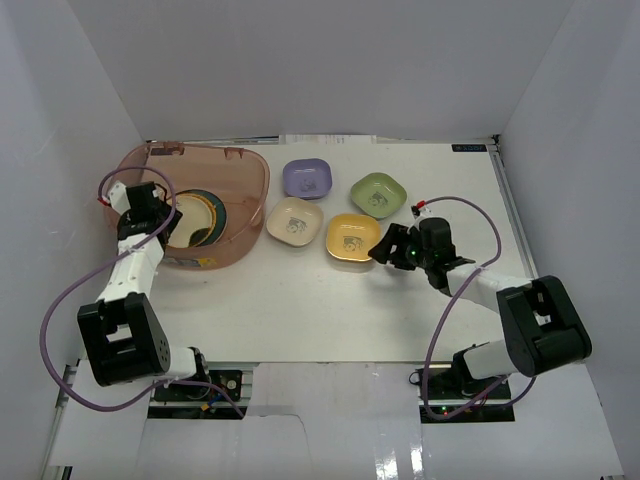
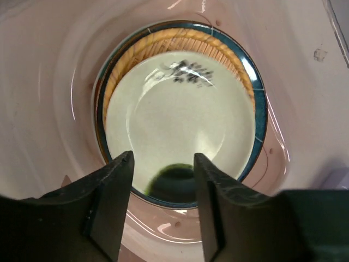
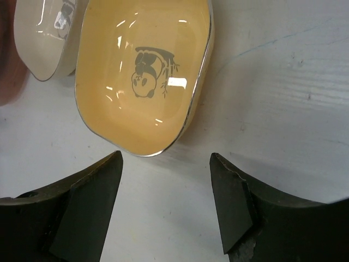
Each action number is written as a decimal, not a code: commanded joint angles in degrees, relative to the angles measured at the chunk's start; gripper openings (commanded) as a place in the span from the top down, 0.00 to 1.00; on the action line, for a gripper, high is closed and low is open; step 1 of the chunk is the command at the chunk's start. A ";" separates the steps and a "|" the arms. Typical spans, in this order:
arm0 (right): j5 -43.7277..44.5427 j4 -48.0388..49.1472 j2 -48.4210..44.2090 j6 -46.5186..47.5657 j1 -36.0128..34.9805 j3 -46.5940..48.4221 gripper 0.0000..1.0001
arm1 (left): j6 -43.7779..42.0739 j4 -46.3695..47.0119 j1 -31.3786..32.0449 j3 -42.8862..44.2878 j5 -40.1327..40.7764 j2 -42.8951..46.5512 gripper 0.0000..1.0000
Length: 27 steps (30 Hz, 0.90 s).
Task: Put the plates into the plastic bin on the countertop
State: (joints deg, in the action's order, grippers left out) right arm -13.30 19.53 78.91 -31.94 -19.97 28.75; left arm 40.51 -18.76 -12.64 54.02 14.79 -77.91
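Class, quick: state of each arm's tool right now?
Left tool: open, holding nothing, above the stacked plates in the plastic bin.
Right tool: open, holding nothing, near the yellow plate.

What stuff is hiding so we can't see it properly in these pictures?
- Top view: the left arm covers part of the plate stack in the bin.
- Left wrist view: the top plate hides those beneath; only rims show, so there is no sure count.
- Right wrist view: the cream dish is cut off by the picture's edge.
- Top view: the green dish has a drawing too small to read.

Overhead view wide; wrist views close, downward: bin [image 2: 49,82], yellow plate [image 3: 136,82].
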 commanded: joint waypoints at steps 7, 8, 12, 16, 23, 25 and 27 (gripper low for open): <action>7.67 1.21 8.44 1.44 -0.86 9.30 0.30 | 0.36 6.28 1.21 -0.23 -7.13 4.07 0.30; 8.28 0.69 9.14 1.62 -0.95 10.61 0.31 | -1.12 7.07 3.57 0.12 -7.05 6.26 0.30; 9.52 -0.80 12.05 2.15 -1.65 13.42 0.38 | -5.34 8.22 14.63 1.88 -1.79 11.36 0.30; 11.19 -2.30 13.55 2.76 -2.44 14.93 0.51 | -7.55 7.08 27.64 2.15 0.75 13.31 0.33; 13.04 -4.32 15.39 3.56 -2.53 14.49 0.64 | -2.11 4.70 48.13 -5.67 8.41 11.30 0.34; 14.78 -4.32 14.17 3.38 -2.62 13.53 0.79 | 1.21 5.57 49.29 -6.38 8.16 8.15 0.32; 14.97 -4.41 10.85 3.29 -2.71 12.39 0.87 | 2.29 6.98 49.99 -6.64 7.45 5.94 0.29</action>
State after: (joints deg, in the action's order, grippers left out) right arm -0.89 14.98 93.51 -29.28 -22.44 41.71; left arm 39.07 -12.10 36.60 48.12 19.77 -69.76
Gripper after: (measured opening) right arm 0.156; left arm 0.701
